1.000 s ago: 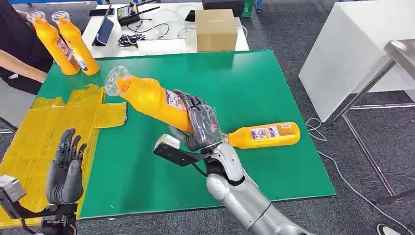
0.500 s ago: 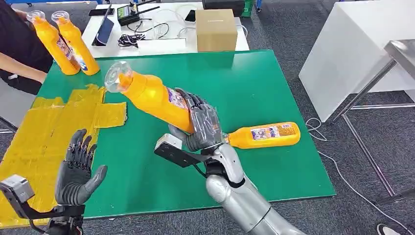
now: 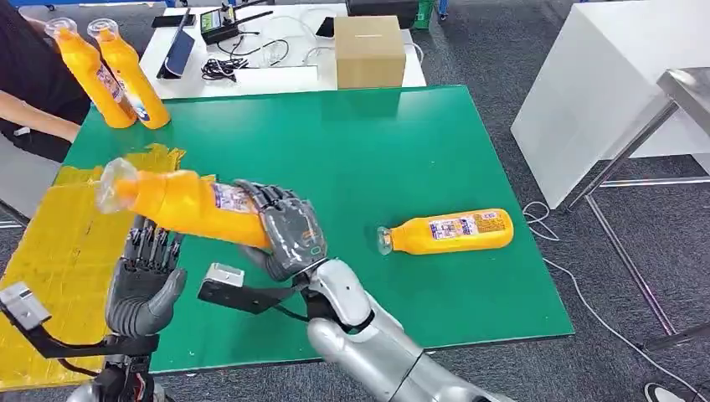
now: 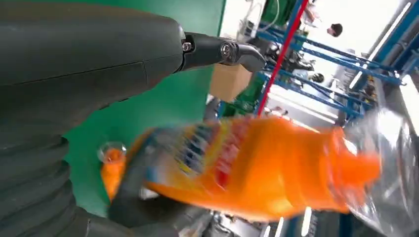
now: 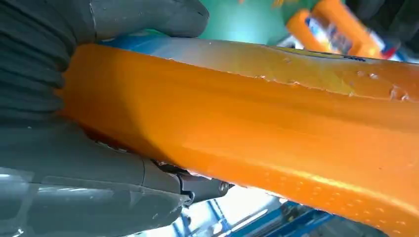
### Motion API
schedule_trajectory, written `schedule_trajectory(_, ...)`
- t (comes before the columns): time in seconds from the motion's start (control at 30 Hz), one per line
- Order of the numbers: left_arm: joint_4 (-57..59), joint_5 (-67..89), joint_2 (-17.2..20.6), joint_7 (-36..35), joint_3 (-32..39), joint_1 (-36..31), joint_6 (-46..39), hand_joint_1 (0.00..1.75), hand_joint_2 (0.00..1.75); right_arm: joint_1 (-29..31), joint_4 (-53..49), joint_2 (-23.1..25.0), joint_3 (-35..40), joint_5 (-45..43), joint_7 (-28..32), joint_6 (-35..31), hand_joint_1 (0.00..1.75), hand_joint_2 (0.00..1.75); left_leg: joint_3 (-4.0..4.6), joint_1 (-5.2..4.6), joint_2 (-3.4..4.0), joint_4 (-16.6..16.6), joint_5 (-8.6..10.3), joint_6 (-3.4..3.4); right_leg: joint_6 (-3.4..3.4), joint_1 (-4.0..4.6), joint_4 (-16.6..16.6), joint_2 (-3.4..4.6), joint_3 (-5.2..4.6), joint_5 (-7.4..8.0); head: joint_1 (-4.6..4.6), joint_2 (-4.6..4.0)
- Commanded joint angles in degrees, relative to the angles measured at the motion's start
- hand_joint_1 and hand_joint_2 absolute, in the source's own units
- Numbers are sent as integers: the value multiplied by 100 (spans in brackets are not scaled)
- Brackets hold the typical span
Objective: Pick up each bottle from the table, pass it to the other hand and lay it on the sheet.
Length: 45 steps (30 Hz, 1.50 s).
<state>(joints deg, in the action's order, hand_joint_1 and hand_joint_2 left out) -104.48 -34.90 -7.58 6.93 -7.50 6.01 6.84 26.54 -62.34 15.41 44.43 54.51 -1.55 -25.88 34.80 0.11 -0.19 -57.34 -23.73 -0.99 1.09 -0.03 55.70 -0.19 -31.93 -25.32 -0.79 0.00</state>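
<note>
Over the table's left half, right hand (image 3: 289,230) grips orange bottle (image 3: 180,201) by its base end, held nearly level, clear cap toward the yellow sheet (image 3: 63,222) edge. Left hand (image 3: 144,280) just below the bottle, fingers spread, palm sideways, holding nothing; contact with bottle unclear. Second bottle (image 3: 448,232) lies on green table (image 3: 377,151) to the right, well apart. Two upright bottles (image 3: 109,71) at far left corner beside a person's arm (image 3: 33,113). Green centre open

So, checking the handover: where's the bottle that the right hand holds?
In the head view, the held bottle is left of centre, above the open left hand, cap over the yellow sheet.
</note>
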Motion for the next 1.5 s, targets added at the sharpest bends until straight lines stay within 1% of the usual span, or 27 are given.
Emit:
schedule_trajectory(0.03,79,-303,9,-18,18,-116,-11,0,175,289,931,266,791,29,18,-97,175,175,-20,2,9,2,-7,5,1,2,-4,9,19,-4,0,0)
schedule_trajectory(0.1,36,-311,-15,-14,57,-63,-12,0,175,260,782,239,910,43,-11,-49,175,175,-26,5,11,0,-11,7,1,4,-5,11,25,-5,0,0)
schedule_trajectory(0.17,-11,-306,-34,-8,104,-5,-33,0,175,212,588,214,1054,106,-56,0,175,175,-9,3,6,1,-5,4,0,2,-4,6,10,-1,0,0)
schedule_trajectory(0.3,-20,-305,-31,-8,111,12,-32,0,175,210,560,213,1081,123,-75,14,175,175,-14,2,4,2,-5,5,1,1,-5,5,15,-2,0,0)
schedule_trajectory(0.33,-33,-302,-37,-16,113,28,-22,0,175,227,501,194,1157,114,-137,134,175,175,-8,1,1,3,-2,3,1,0,-4,1,8,-1,0,0)
schedule_trajectory(0.37,-50,-302,-40,-20,95,46,-8,0,175,254,530,220,1191,139,-187,170,175,175,-18,6,4,0,-8,6,1,5,-6,4,20,-4,0,0)
schedule_trajectory(0.6,-96,-347,-116,-100,-139,106,-7,0,175,458,866,440,1216,62,-322,196,175,175,-14,2,3,-2,-8,5,1,1,-1,3,14,-6,0,0)
schedule_trajectory(0.63,-113,-360,-121,-82,-132,119,-45,0,175,468,906,459,1271,-1,-316,221,175,175,-5,0,3,0,-3,3,1,-1,-1,3,4,-2,0,0)
schedule_trajectory(0.7,-148,-349,-133,-39,-80,140,-126,0,175,447,927,459,1394,-79,-336,191,175,175,-14,4,7,-1,-7,5,0,3,-3,7,14,-4,0,0)
schedule_trajectory(0.8,-157,-353,-127,-36,-50,145,-134,0,175,424,940,459,1427,-88,-349,164,175,175,-15,3,4,2,-6,5,1,2,-5,4,16,-3,0,0)
schedule_trajectory(0.87,-213,-300,-188,44,26,159,-243,0,175,390,963,459,1519,-139,-365,191,175,175,-5,1,2,2,-2,3,1,0,-3,3,5,0,0,0)
schedule_trajectory(1.0,-229,-297,-186,44,31,160,-245,0,175,377,967,459,1541,-137,-374,171,175,175,-15,3,0,1,-7,5,1,1,-4,1,17,-5,0,0)
schedule_trajectory(1.03,-233,-289,-216,62,53,166,-289,17,175,388,983,459,1582,-169,-383,209,175,175,-9,2,0,2,-4,4,0,1,-4,0,11,-3,0,0)
schedule_trajectory(1.07,-244,-290,-219,67,60,168,-293,140,175,364,986,459,1630,-178,-384,233,175,175,-18,3,1,1,-8,6,1,1,-3,1,19,-6,0,0)
schedule_trajectory(1.1,-250,-288,-221,75,71,172,-298,175,175,356,990,459,1682,-178,-389,238,175,175,-13,2,2,2,-6,5,0,1,-4,2,14,-4,0,0)
schedule_trajectory(1.23,-269,-288,-266,138,125,183,-335,175,175,344,1011,459,1831,-240,-453,202,175,175,-25,6,4,0,-11,7,-1,5,-5,4,27,-8,0,0)
schedule_trajectory(1.3,-264,-288,-264,166,156,170,-351,175,175,387,1074,459,1813,-266,-452,220,175,175,-9,2,0,3,-3,4,0,1,-5,0,10,-2,0,0)
schedule_trajectory(1.33,-262,-290,-259,168,165,168,-352,175,175,403,1088,457,1801,-268,-452,229,175,175,-21,5,0,2,-8,7,0,3,-5,0,23,-7,0,0)
schedule_trajectory(1.5,-238,-313,-266,177,202,164,-344,175,175,440,1148,459,1738,-280,-393,292,175,175,-9,1,-3,3,-2,3,1,0,-5,-3,11,-2,0,0)
